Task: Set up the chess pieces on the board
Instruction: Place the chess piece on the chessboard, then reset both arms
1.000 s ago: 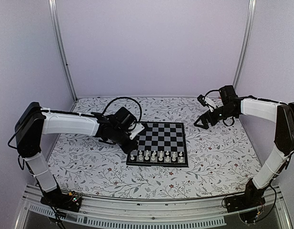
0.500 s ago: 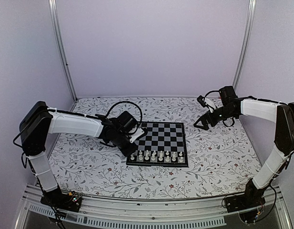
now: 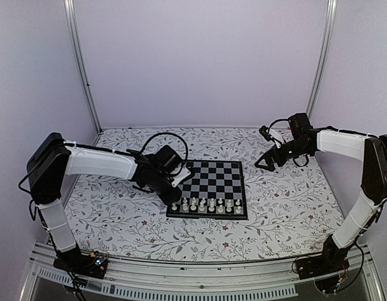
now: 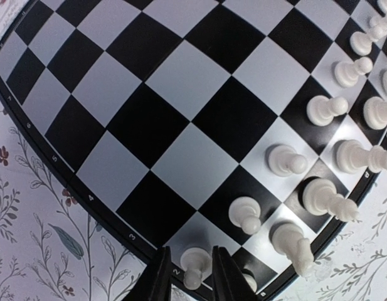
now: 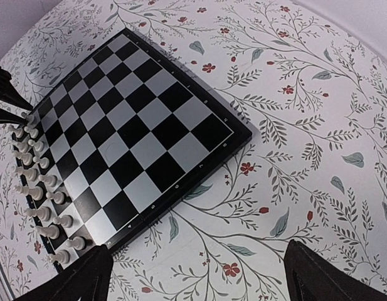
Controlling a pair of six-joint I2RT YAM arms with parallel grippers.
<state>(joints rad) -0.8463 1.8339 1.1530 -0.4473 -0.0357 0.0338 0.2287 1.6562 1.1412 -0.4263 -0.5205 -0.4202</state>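
Board [image 3: 212, 174], flat, glossy black and pale checks with a thin black rim, lies mid-table on the matt floral-print table [image 3: 111, 216]; the chess pieces [image 3: 206, 204], small smooth cream figures with round heads, stand in two rows along its near edge. Left gripper [image 3: 172, 197] low at the board's near left corner, black cable [image 3: 157, 133] looping above its wrist, dark fingers [image 4: 159, 283] parted narrowly either side of the corner pawn [image 4: 194, 266]. Right gripper [image 5: 198, 251] hangs over the print far right of the board, jaws spread wide, empty.
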